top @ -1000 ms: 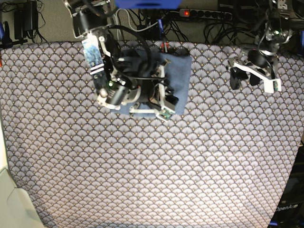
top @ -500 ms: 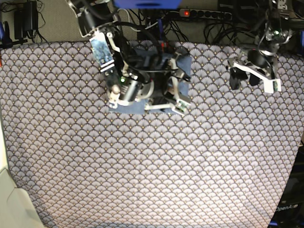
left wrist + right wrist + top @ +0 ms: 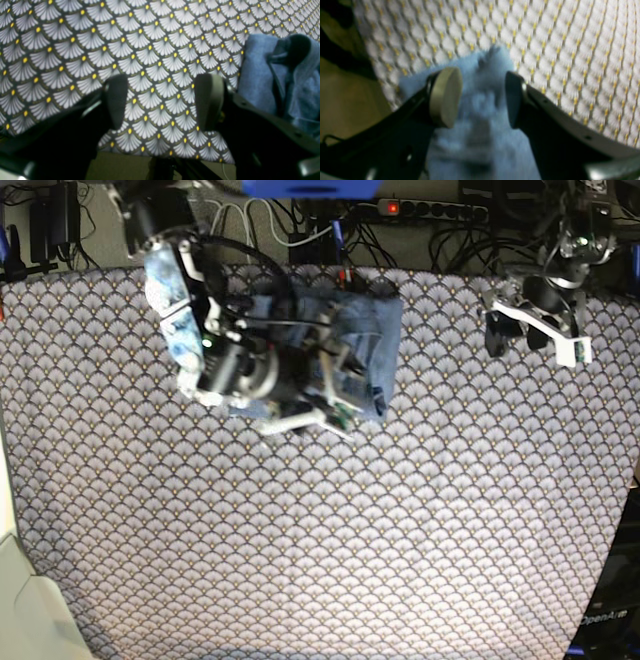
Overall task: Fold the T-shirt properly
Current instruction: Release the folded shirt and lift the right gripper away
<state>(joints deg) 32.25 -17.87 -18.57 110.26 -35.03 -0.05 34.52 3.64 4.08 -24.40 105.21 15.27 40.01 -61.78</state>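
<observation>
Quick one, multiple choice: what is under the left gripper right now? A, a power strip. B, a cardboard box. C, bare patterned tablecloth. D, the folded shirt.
C: in the left wrist view the left gripper stands open with only scalloped tablecloth between its fingers, and the T-shirt lies off to one side.

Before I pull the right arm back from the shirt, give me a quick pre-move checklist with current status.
1. Right gripper open: ok.
2. Nothing caught between its fingers: ok, the T-shirt lies below, not pinched.
3. Left gripper open and empty: ok.
4. Left gripper off the shirt: ok, it hangs over the tablecloth.
5. T-shirt folded compact: ok, a small rectangle.
6. Edges neat: cannot tell, the arm covers part and the wrist view is blurred.
</observation>
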